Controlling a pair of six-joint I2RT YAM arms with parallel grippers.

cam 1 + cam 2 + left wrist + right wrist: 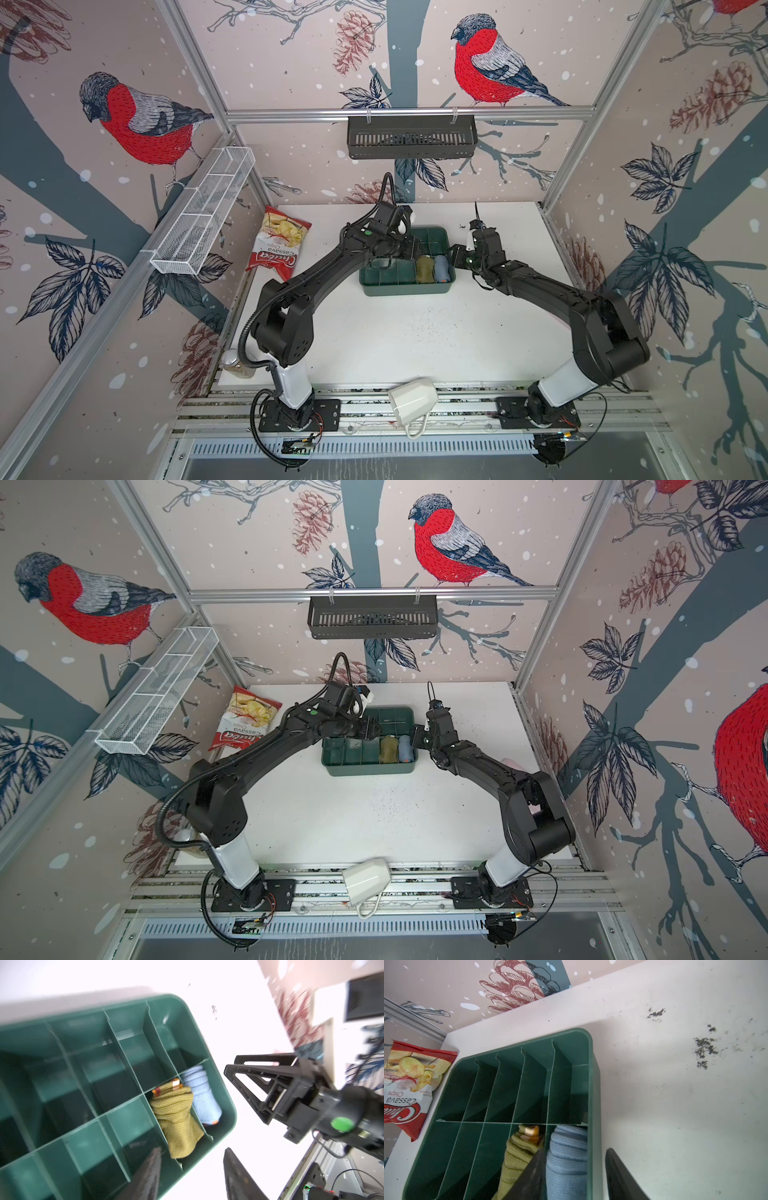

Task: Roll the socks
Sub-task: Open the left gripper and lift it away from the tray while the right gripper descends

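Note:
The olive-green socks (424, 269) (388, 749) sit as one roll in a near-row compartment of the green divided tray (403, 291) (370, 769). The striped cuff shows at one end of the socks (176, 1118) (517, 1157). My left gripper (409, 249) (374, 729) (192, 1150) hovers open and empty over the tray, one finger above a compartment, the other past the rim. My right gripper (455, 257) (415, 735) (575, 1151) is open at the tray's right end. It straddles the tray wall (595, 1084) and holds nothing.
A small blue-grey sock roll (441, 268) (201, 1093) (566, 1157) fills the end compartment beside the socks. A cassava chips bag (278, 245) (411, 1084) lies left of the tray. A white mug (413, 401) and a jar (237, 365) stand at the front. Dark crumbs (704, 1049) dot the table.

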